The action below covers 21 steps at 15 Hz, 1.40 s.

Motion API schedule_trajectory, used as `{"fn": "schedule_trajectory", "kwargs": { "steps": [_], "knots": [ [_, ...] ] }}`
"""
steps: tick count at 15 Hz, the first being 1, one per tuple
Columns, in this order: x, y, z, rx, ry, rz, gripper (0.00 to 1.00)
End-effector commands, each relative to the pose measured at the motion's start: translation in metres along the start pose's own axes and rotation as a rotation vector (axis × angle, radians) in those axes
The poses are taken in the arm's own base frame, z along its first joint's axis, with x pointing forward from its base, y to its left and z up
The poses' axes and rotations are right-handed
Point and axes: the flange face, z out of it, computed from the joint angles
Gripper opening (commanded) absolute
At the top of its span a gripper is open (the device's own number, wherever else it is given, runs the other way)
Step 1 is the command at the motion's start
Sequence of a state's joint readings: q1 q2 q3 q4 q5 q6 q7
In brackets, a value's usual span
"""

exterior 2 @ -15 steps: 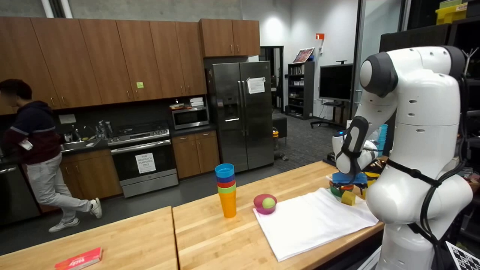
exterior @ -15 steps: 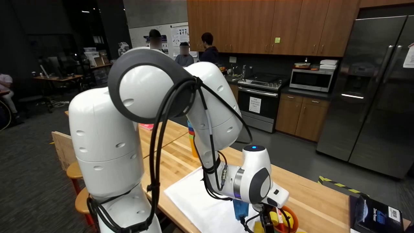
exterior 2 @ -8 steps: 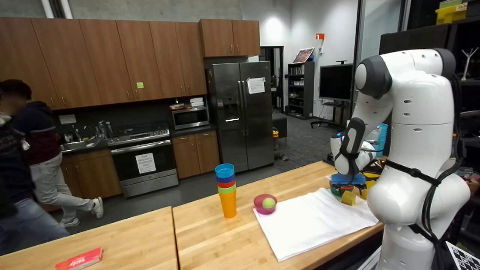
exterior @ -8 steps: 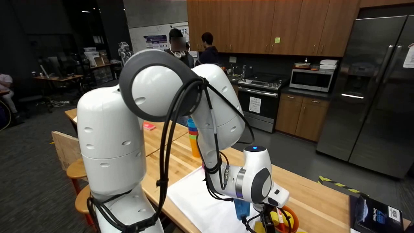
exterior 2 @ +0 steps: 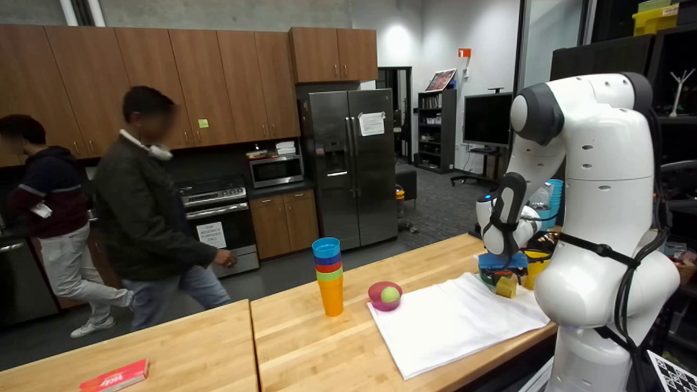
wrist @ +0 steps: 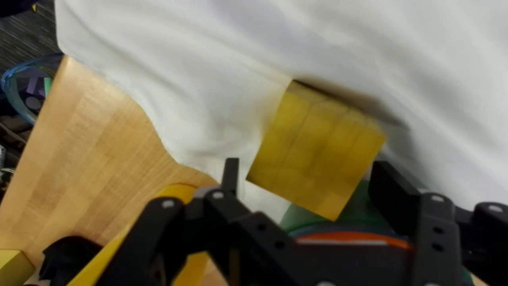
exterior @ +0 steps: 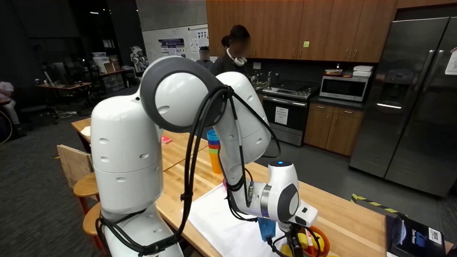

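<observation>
While the gripper [wrist: 305,172] stands spread, a yellow block [wrist: 317,149] — ungrasped — lies on white cloth [wrist: 178,79].

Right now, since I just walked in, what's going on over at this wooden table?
A white robot arm has its black hand open at a yellow square-faced block, with no grip visible; whether they touch is unclear. The block lies on a rumpled white cloth, beside a dark green round container. Farther along the pale wooden table, a lime-green ball sits in a pink bowl.

Oven dr. [exterior: 297,119] sign [exterior: 281,116] — "FOR RESEARCH PURPOSES ONLY"
</observation>
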<state>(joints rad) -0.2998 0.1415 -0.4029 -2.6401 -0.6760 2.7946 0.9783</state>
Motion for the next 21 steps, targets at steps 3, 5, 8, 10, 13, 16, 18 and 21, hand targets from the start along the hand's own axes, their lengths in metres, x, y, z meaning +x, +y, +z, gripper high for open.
{"fn": "schedule_trajectory", "kwargs": {
  "steps": [3,5,8,10,13,16,18,21],
  "knots": [
    [-0.001,-0.002,-0.003,-0.037,-0.018,-0.021,0.38],
    [-0.002,-0.003,-0.004,-0.046,-0.022,-0.028,0.38],
    [-0.002,-0.003,-0.006,-0.056,-0.025,-0.037,0.38],
    [-0.004,-0.003,-0.007,-0.058,-0.03,-0.037,0.38],
    [-0.005,0.001,-0.017,-0.049,-0.049,-0.044,0.38],
    [-0.006,0.008,-0.036,-0.038,-0.067,-0.093,0.38],
    [-0.002,0.012,-0.056,-0.029,-0.058,-0.15,0.38],
    [0.006,0.016,-0.084,-0.005,-0.073,-0.217,0.38]
  ]
}}
